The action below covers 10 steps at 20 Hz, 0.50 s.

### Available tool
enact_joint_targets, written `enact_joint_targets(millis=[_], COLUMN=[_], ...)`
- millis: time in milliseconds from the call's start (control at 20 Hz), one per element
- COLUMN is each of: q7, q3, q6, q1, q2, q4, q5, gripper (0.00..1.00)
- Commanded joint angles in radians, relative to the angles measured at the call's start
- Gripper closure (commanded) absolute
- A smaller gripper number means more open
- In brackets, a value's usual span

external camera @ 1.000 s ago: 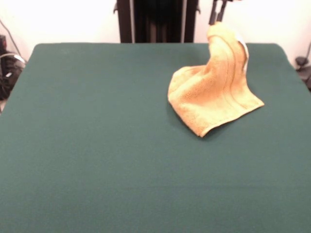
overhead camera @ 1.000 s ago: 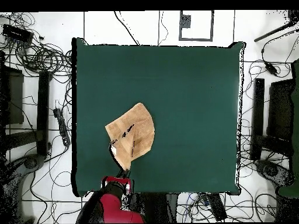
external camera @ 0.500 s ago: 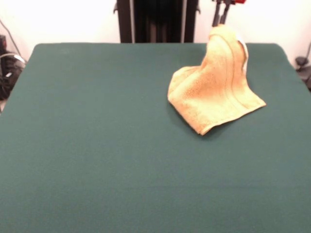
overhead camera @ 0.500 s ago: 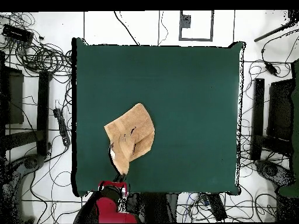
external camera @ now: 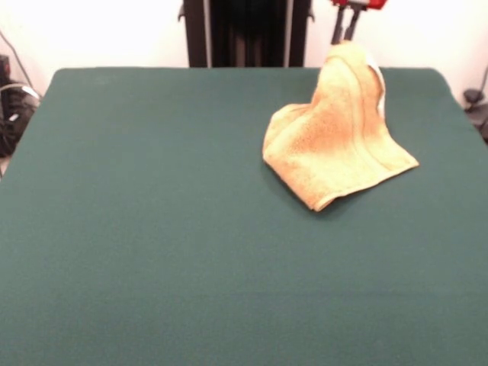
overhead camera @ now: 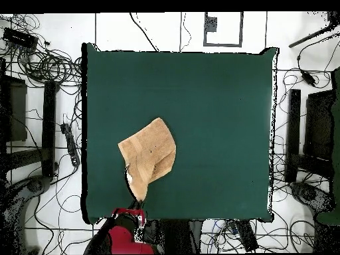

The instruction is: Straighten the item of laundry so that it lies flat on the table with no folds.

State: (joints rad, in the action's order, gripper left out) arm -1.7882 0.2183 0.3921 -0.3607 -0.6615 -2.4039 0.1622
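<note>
- Orange-tan terry-cloth hand towel (external camera: 335,149) sits toward the two o'clock part of the green table (external camera: 152,229) in the front view, reaching nearly to the table's centre.
- One corner of the towel is lifted into a peak at its twelve o'clock end, so the cloth rises like a small tent; the rest drapes down and spreads onto the felt-like top.
- Its lowest corner points to about six o'clock, and another corner reaches out toward four o'clock.
- Faint woven bands run down the raised part, and a sliver of white label shows along the peak's right edge.
- The gripper (external camera: 344,29) comes down from the top edge: two thin dark fingers under a red fitting, closed tight on the towel's raised corner.
- From the overhead camera, the towel (overhead camera: 149,154) lies toward the eight o'clock part of the table (overhead camera: 219,99), narrowing to a point at its six o'clock end.
- That point leads to the gripper (overhead camera: 136,204) just over the table's bottom edge, with the red arm (overhead camera: 123,239) behind it.
- Cables lie on the floor around the table.
</note>
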Motion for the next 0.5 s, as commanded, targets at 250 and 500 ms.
enact_joint_targets(millis=[250, 500], q7=[-0.335, -0.338], q3=[-0.084, -0.095], q6=[0.079, 0.081], q1=[0.004, 0.013], q2=[0.03, 0.03], q4=[-0.001, -0.006], q5=[0.063, 0.057], gripper=[0.0, 0.0])
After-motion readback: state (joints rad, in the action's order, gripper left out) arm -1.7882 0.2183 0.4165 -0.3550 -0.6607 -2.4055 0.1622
